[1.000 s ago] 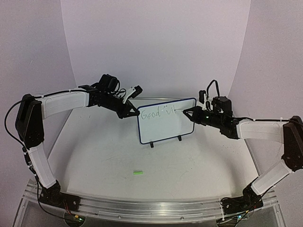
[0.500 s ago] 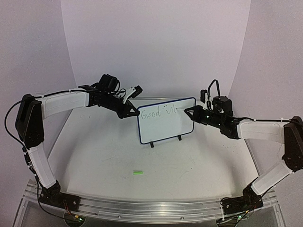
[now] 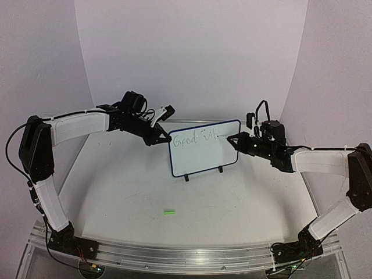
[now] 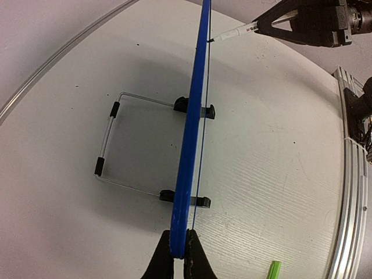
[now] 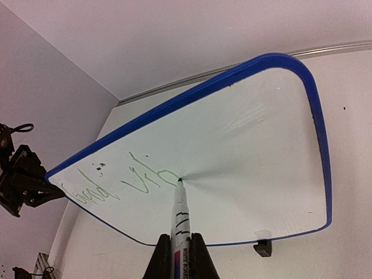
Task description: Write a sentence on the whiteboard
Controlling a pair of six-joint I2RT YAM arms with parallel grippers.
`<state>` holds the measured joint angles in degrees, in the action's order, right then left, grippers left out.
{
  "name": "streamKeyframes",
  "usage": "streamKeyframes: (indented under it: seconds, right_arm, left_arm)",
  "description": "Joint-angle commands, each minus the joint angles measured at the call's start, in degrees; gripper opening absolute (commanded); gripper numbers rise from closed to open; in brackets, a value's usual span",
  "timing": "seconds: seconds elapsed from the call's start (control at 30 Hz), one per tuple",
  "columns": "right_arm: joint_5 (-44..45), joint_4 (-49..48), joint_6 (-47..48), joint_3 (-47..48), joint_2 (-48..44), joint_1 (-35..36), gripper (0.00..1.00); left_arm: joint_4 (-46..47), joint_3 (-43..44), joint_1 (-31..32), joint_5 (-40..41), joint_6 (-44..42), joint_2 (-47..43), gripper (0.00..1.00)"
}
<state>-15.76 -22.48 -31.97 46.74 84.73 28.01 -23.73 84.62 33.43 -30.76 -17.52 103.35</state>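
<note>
The whiteboard [image 3: 203, 149] stands upright on two black feet in the middle of the table, blue-rimmed. It bears thin green writing, "Good" and part of a second word [image 5: 145, 181]. My left gripper [image 3: 163, 138] is shut on the board's upper left edge; the left wrist view shows the rim [image 4: 189, 151] edge-on between the jaws. My right gripper [image 3: 231, 139] is shut on a white marker [image 5: 180, 224], whose tip touches the board at the end of the green stroke. The marker also shows in the left wrist view [image 4: 232, 33].
A green marker cap [image 3: 169, 213] lies on the table in front of the board; it also shows in the left wrist view [image 4: 273, 269]. A wire stand [image 4: 110, 139] props the board from behind. A metal rail [image 3: 174, 253] runs along the near edge.
The right gripper has shifted slightly right along the board with the marker, lengthening the green stroke. The left arm and board have not moved.
</note>
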Motion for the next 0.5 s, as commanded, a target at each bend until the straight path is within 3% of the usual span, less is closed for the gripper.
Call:
streamKeyframes:
  seconds: [0.0, 0.47]
  right_arm:
    - [-0.50, -0.81, -0.24, 0.39, 0.44, -0.15, 0.00]
    - [-1.70, -0.81, -0.29, 1.69, 2.22, -0.15, 0.00]
  left_arm:
    - [-1.89, -0.60, -0.30, 5.45, -2.53, -0.66, 0.00]
    - [-1.85, -0.60, -0.29, 5.45, -2.53, -0.96, 0.00]
